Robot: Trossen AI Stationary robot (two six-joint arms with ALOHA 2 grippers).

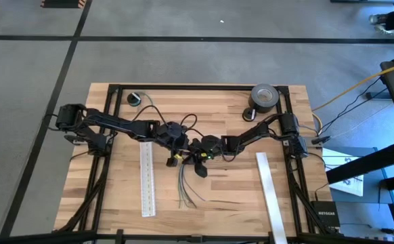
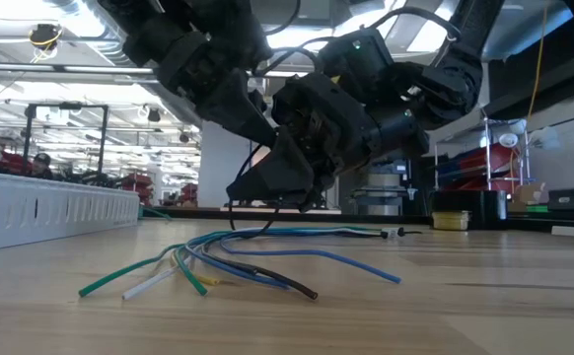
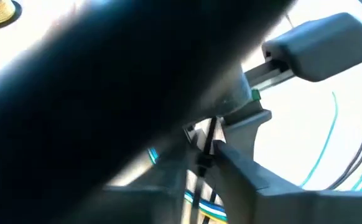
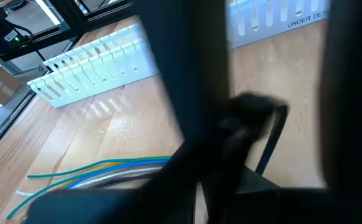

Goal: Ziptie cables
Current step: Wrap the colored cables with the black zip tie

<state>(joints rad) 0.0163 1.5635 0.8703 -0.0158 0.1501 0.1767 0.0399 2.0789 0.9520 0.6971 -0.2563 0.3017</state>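
The cables (image 1: 186, 186), thin wires in blue, green, grey and pale yellow, lie in a loose bundle on the wooden table; in the low view the cables (image 2: 257, 258) rest flat, their free ends fanned toward the near edge. Both grippers meet just above the bundle's far end. My left gripper (image 1: 181, 153) comes in from the left, my right gripper (image 1: 198, 161) from the right. A thin black ziptie (image 3: 213, 132) stands between them, and the right one is shut on it, the left one still closing. It also shows in the right wrist view as a black ziptie (image 4: 272, 142). A thin black loop (image 2: 267, 222) hangs below the grippers down to the cables. My left gripper is closing on the ziptie's thin strip (image 3: 214, 144), its fingertips (image 3: 243, 168) slanting down from the table's left side and lying across the strip. Which end of the strip they are closing on does not show. My right gripper is shut on the ziptie, but its own dark fingers (image 4: 249, 118) hide the place of contact. A free length of the strip (image 4: 268, 152) sticks out beyond them, clear of the table.
One long white slotted strip (image 1: 147, 179) lies left of the cables, another (image 1: 271, 196) to the right. A roll of grey tape (image 1: 265, 97) stands at the far right and a small round coil (image 1: 135, 99) at the far left. Bare wood lies toward the near edge.
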